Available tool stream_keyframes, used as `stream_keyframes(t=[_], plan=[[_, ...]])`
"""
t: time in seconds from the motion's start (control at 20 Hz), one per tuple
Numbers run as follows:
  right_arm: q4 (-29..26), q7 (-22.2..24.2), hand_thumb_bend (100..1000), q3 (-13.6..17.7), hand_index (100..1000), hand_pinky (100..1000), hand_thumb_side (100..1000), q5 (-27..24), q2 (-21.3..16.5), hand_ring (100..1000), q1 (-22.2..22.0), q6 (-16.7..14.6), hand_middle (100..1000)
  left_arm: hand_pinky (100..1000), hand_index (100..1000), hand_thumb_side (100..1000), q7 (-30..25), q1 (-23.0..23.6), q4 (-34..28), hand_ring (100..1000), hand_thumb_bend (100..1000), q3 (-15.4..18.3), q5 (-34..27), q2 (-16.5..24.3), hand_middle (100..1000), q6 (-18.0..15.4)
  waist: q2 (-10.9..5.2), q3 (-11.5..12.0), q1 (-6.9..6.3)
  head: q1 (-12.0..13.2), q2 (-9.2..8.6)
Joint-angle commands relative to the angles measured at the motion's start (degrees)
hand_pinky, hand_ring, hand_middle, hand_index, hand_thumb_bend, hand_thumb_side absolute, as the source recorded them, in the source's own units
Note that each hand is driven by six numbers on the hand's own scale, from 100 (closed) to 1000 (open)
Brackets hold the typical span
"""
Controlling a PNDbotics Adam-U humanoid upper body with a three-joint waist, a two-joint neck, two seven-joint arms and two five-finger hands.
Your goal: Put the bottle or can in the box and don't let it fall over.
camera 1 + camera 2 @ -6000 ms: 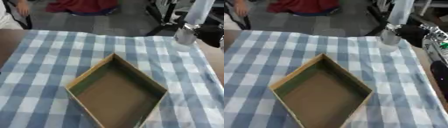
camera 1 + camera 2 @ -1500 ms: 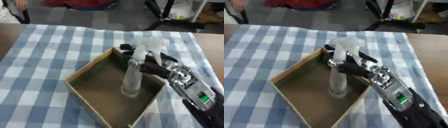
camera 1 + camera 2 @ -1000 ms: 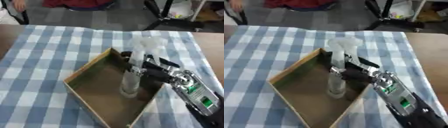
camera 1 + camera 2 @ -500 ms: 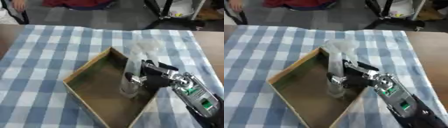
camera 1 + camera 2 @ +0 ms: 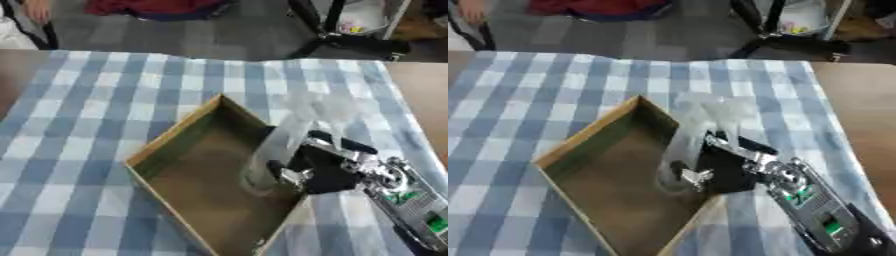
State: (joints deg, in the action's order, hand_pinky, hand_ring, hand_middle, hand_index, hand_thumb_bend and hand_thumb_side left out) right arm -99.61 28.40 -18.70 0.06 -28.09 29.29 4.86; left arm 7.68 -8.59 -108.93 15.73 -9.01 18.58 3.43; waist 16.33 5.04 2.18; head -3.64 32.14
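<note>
A clear plastic bottle [image 5: 282, 142] stands inside the brown cardboard box [image 5: 171, 150], near the box's right wall, its top leaning a little to the upper right. My right hand [image 5: 325, 167] comes in from the lower right and sits low beside the bottle's right side. Its fingers [image 5: 710, 142] are spread beside the bottle's lower half rather than wrapped round it, and the fingertips look to be just at its surface. The box lies corner-on, like a diamond, on the blue and white checked cloth [image 5: 96, 100]. My left hand shows in no view.
The bare brown table [image 5: 420, 85] shows at the right of the cloth. Beyond the table's far edge are black chair legs [image 5: 332, 30] and a red cloth heap [image 5: 149, 6] on the grey floor.
The hand carried the bottle from the far right into the box. Over the last second it slid down the bottle and drew back to the lower right, its fingers loosening.
</note>
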Motion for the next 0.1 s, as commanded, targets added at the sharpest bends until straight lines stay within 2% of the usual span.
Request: stream_keyframes(t=[0.05,0.1], plan=[[-2.0,1.6,100,1.1,1000,954,539,-0.6,-1.6,1000,0.3,-1.3,1000,1000,921,649,-0.4,-0.2,-0.6,600,100,0.3,0.2,0.8,783,0.0,-0.63,-0.1,-0.26,0.1,-0.51],[-2.0,1.9,100,1.2,1000,957,644,-0.6,-1.6,1000,0.3,-1.5,1000,1000,920,649,-0.5,-0.2,-0.6,600,100,0.3,0.2,0.8,783,0.0,-0.61,-0.1,-0.27,0.0,-0.53]])
